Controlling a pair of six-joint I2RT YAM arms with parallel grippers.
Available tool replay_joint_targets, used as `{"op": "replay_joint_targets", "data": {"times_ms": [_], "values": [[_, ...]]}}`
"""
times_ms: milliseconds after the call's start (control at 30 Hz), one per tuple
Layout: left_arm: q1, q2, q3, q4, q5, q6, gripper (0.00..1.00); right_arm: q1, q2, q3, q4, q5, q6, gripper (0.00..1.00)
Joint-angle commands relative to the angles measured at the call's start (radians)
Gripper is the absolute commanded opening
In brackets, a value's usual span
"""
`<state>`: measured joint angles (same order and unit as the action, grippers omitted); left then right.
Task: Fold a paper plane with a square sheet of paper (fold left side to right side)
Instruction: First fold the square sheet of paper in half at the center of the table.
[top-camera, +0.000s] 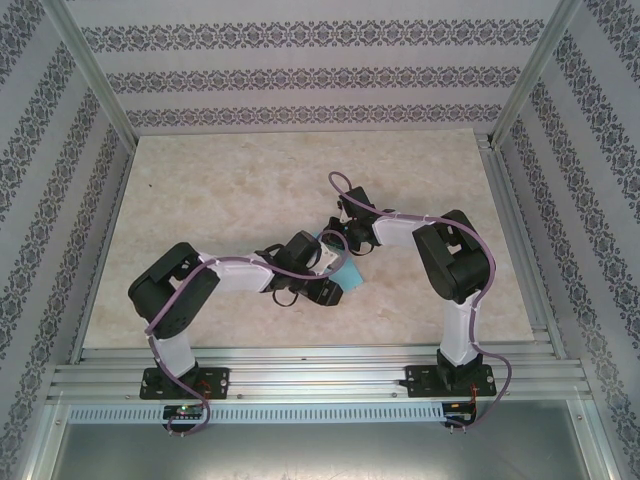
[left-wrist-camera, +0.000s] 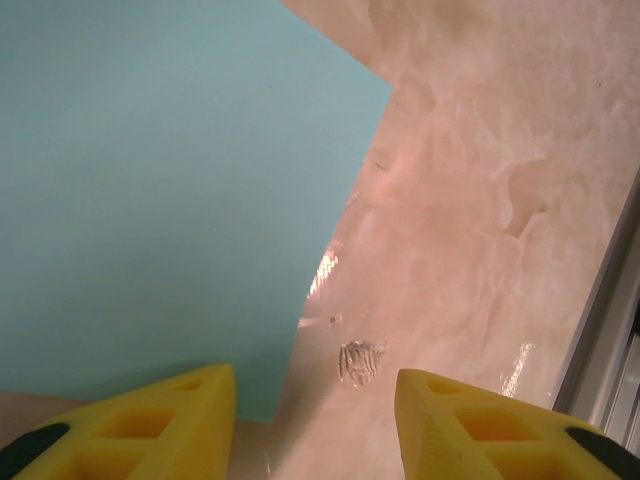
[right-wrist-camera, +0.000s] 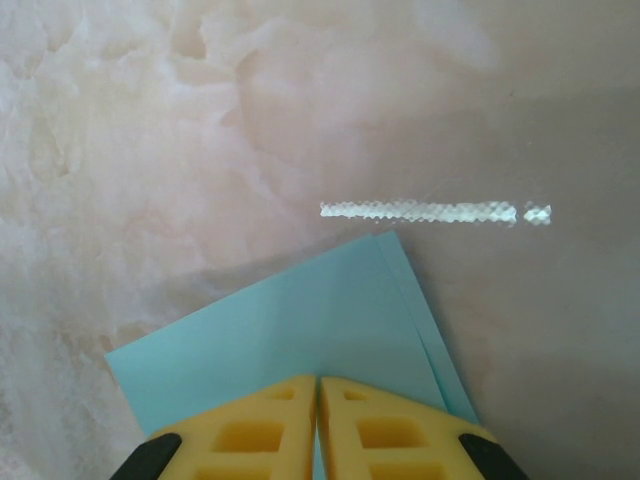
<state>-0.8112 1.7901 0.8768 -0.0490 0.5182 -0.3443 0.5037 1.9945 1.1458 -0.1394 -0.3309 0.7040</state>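
I see the square sheet of paper (top-camera: 349, 272), thin and limp, at the centre of the worktop (top-camera: 220, 190). My right gripper (right-wrist-camera: 320, 430) is clenched with its tips over the sheet. My left gripper (left-wrist-camera: 315, 425) is released at an edge, where I'd pinch.

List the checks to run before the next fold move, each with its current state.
1. Right gripper shut on the blue sheet: ok.
2. Left gripper open, holding nothing: ok.
3. Sheet's two layers flush at the edges: not ok, slightly offset.
4. Crease pressed sharp: cannot tell.
5. Sheet lying flat on the table: cannot tell.
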Motion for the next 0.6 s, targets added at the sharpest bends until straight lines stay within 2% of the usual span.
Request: {"op": "replay_joint_targets", "data": {"times_ms": [0, 267, 367, 567], "values": [[-0.037, -0.036, -0.043, 0.011, 0.066, -0.024, 0.47, 0.002, 0.050, -0.016, -0.084, 0.080, -0.021, 0.12], [-0.001, -0.190, -0.036, 0.020, 0.096, -0.042, 0.52, 0.006, 0.036, -0.008, -0.066, 0.054, -0.024, 0.12], [0.076, -0.258, -0.048, 0.000, 0.105, -0.056, 0.52, 0.006, 0.005, -0.007, -0.050, 0.036, -0.026, 0.13], [0.329, -0.326, -0.098, -0.003, 0.114, -0.160, 0.54, 0.003, -0.118, 0.026, -0.087, 0.019, -0.065, 0.20]]}}
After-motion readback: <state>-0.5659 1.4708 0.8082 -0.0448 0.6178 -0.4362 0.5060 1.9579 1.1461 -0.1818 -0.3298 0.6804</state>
